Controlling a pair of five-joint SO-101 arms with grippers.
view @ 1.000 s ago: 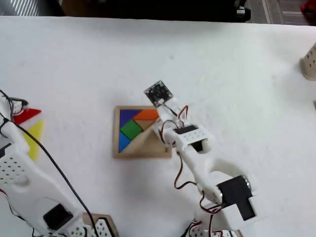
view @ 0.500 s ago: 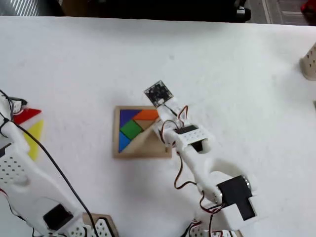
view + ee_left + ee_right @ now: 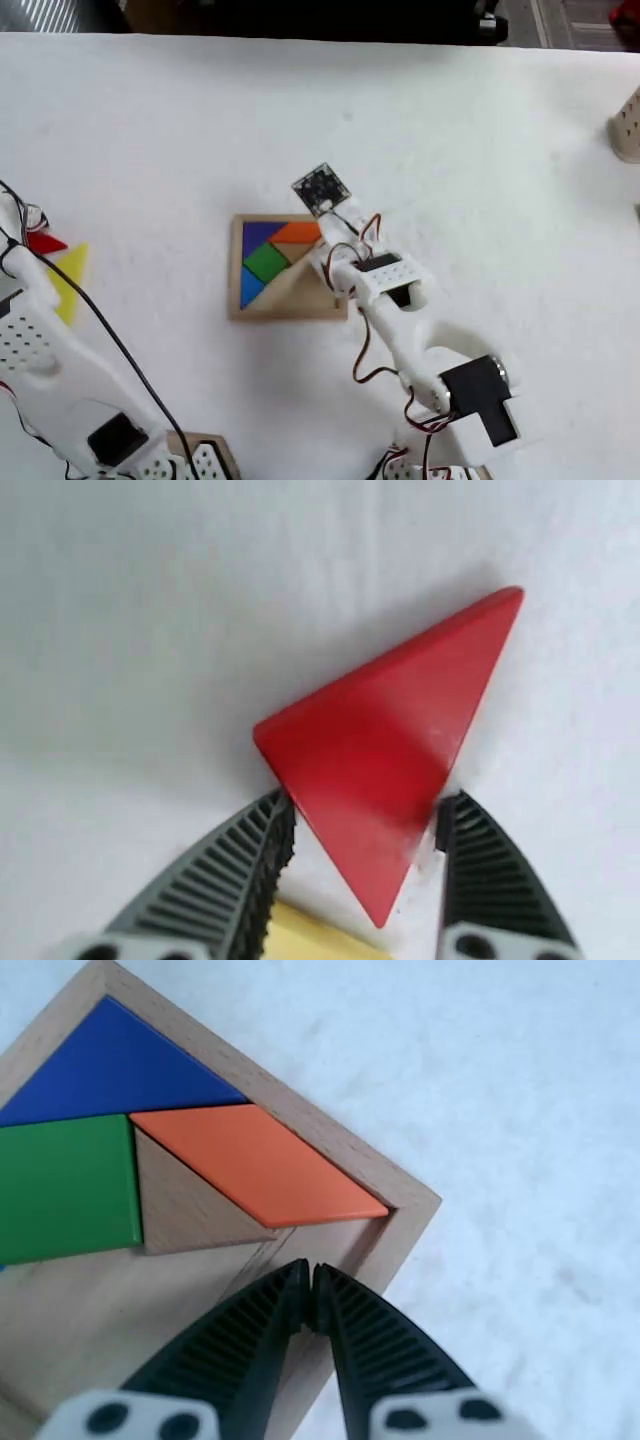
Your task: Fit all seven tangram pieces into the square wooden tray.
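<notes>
At the far left of the white worktop [image 3: 450, 130]: red piece grabbed.
The red plastic triangle [image 3: 385, 750] sits squeezed between the left fingers [image 3: 250, 865]. It has just shifted beside the yellow triangle [image 3: 70, 275], well apart from the square wooden tray [image 3: 285, 312], so it can go there next. The right fingers [image 3: 270, 1320], closed on nothing, hang over the tray.

white table [image 3: 480, 130] | wooden tray [image 3: 290, 314] ctr | yellow pc [image 3: 72, 270] left edge
</notes>
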